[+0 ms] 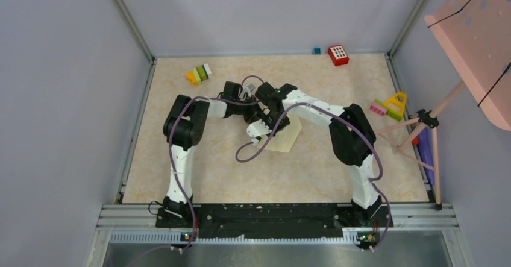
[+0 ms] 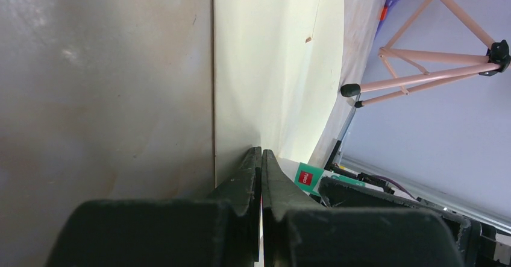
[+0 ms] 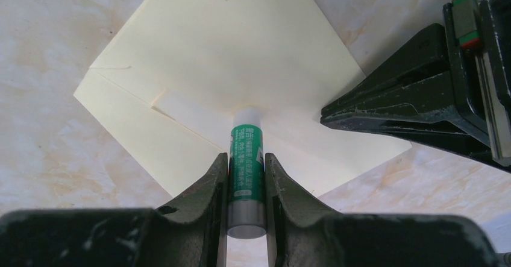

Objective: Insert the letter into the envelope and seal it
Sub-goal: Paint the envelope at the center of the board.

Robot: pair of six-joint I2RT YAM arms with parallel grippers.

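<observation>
My right hand (image 3: pixel 246 157) is clamped on a glue stick (image 3: pixel 246 179), its tip touching the envelope (image 3: pixel 241 50), which lies mid-surface (image 3: pixel 48 38). My left hand (image 2: pixel 261 153), fully closed and holding nothing, presses on the envelope. No loose letter is visible, so I judge insertion complete. Gluing is in progress; closing the flap remains.

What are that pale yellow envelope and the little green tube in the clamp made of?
The pale cream envelope looks like thin matte paper: crisp creases, flat sharp edges. The green-labelled glue stick, clamped in the right end effector, seems smooth plastic with a printed label and white top, though that's a guess.
</observation>
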